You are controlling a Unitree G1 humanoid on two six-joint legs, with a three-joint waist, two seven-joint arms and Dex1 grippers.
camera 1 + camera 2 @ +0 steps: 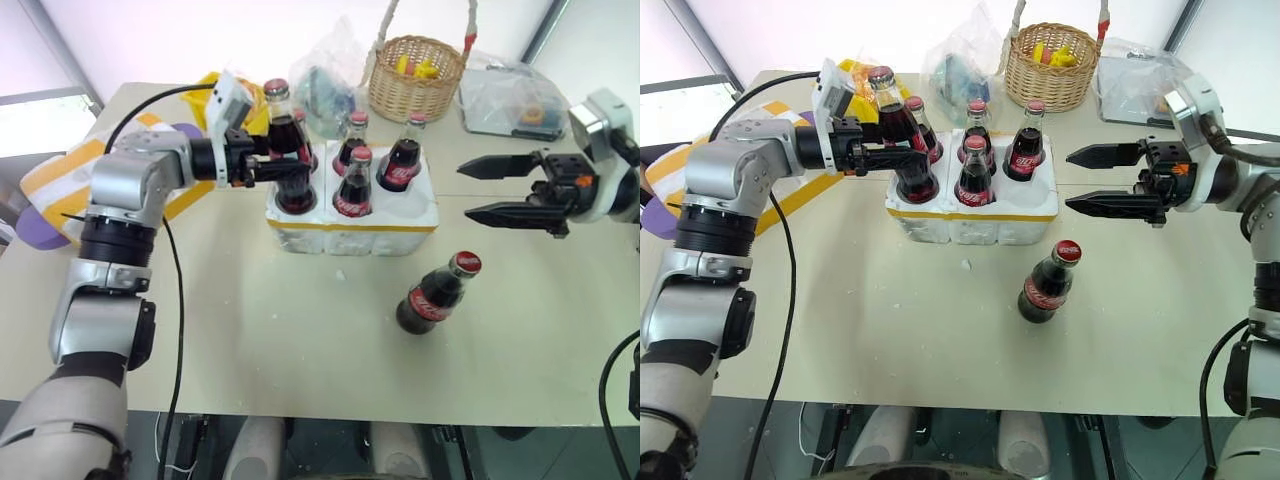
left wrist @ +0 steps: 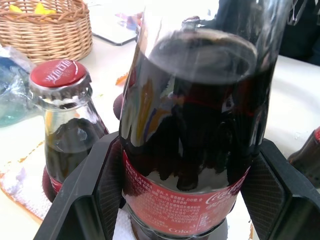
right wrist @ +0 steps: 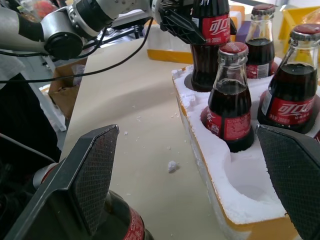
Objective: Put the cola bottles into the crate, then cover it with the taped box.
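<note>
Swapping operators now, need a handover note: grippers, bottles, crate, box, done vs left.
Left gripper: shut on a cola bottle at the crate's front-left well.
Right gripper: open, holding nothing, right of the crate.
Done: four bottles seated.
Left: seat the held one, load the bottle standing on the table into the free front-right well, then cover with the taped box, far left.

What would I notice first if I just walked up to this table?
Probably the left gripper clamped on a cola bottle at the near-left well of the white crate, where four more bottles already stand. Next, the lone bottle on the table in front of the crate, with the right gripper open above it.
</note>
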